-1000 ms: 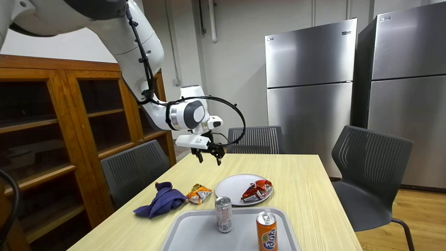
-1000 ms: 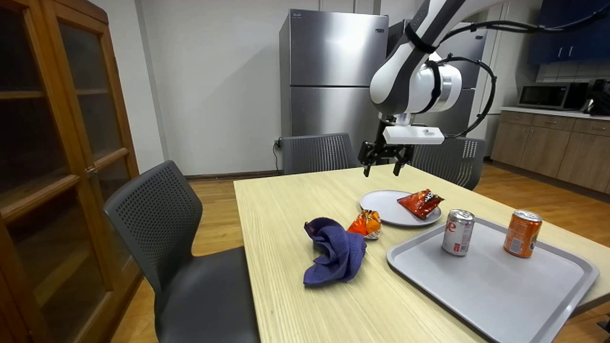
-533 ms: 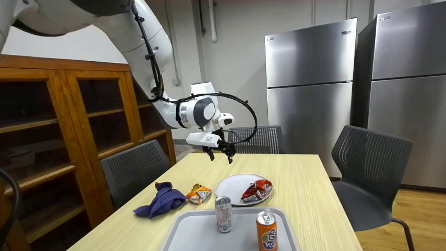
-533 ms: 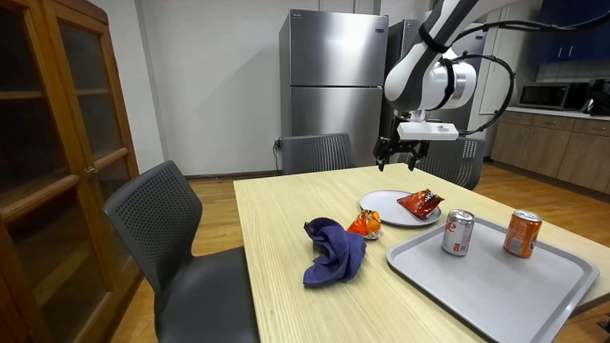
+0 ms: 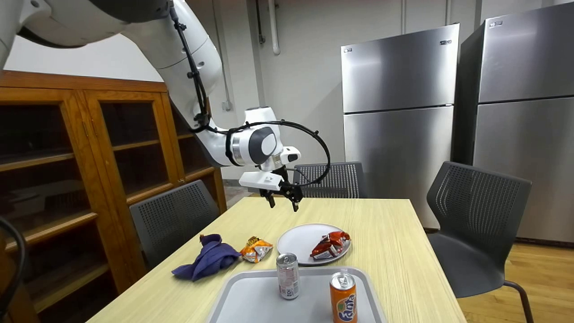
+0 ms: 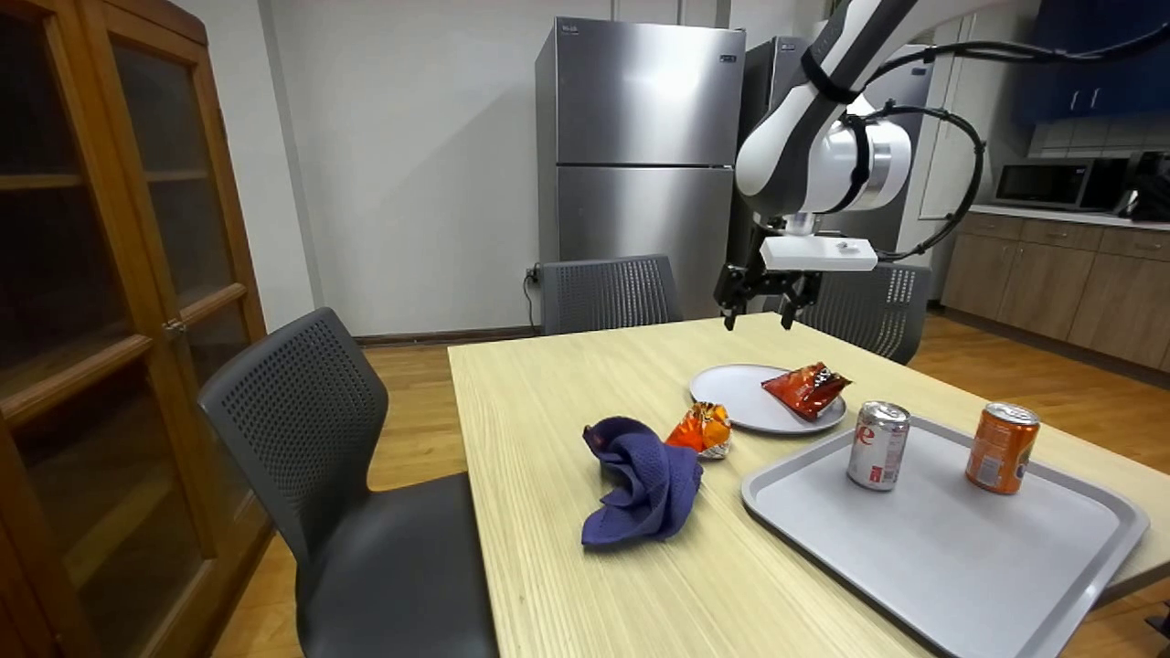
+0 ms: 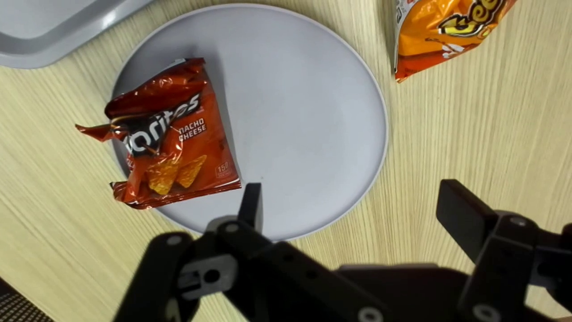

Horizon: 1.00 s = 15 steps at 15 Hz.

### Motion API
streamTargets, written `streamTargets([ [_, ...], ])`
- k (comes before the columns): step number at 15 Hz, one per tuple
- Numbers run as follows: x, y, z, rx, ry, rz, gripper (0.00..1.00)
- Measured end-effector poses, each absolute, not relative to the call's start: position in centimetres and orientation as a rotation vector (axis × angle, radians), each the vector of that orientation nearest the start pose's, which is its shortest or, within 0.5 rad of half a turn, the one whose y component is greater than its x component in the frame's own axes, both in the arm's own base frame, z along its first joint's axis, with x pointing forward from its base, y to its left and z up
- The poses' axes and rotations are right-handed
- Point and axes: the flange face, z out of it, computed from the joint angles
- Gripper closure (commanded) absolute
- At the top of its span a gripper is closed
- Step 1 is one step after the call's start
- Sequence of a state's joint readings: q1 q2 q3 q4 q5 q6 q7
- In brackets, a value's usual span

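1. Plainly, we see the gripper (image 7: 348,205) spread wide, its two fingers (image 7: 464,214) well apart, with nothing held between them.
2. It hangs above the table (image 6: 567,384), pointing down and clear of the surface, as we see in both exterior views.
3. Nearest to it we find the plate (image 7: 304,112), round and pale grey, lying flat on the table. In the wrist view one finger covers a bit of the rim; in both exterior views the plate lies below and to the near side of the gripper.
4. On the plate lies the Doritos bag (image 7: 196,129), red and crumpled, over to one side, with a part of it reaching past the rim.
5. Just beside the plate, on the table itself, we have the orange bag (image 7: 438,40), cut off by the edge of the wrist view.
6. Next to that bag sits the cloth (image 6: 644,480), purple and bunched up; whether the two touch, we cannot tell.
7. Near the plate, with a strip of table between, we see the tray (image 6: 969,557), grey with a raised rim.
8. On the tray, upright and apart, stand the silver can (image 6: 879,448), the nearer of the two to the plate, and the orange Fanta can (image 5: 344,296).
9. Over the table we see the arm (image 5: 206,49), white, with a black cable (image 5: 316,133) looping out by its wrist.
10. Round the table we see dark chairs (image 5: 477,215), and behind it two steel fridges (image 5: 399,76).
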<state>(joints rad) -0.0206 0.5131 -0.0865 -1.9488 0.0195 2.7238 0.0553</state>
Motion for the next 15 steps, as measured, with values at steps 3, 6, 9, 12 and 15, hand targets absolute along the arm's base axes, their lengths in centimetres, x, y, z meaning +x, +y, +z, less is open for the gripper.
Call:
streamTargets([
  [3,64.2,-6.6,24.2,-3.141,0.256,-0.417,0.0],
  [6,64.2,-6.7,24.1,-3.141,0.256,-0.417,0.0],
  [9,64.4,-7.0,24.4,-3.138,0.257,-0.458,0.0],
  [12,64.7,-8.1,25.0,-3.134,0.271,-0.516,0.0],
  [15,64.9,-10.0,25.7,-3.131,0.304,-0.558,0.0],
])
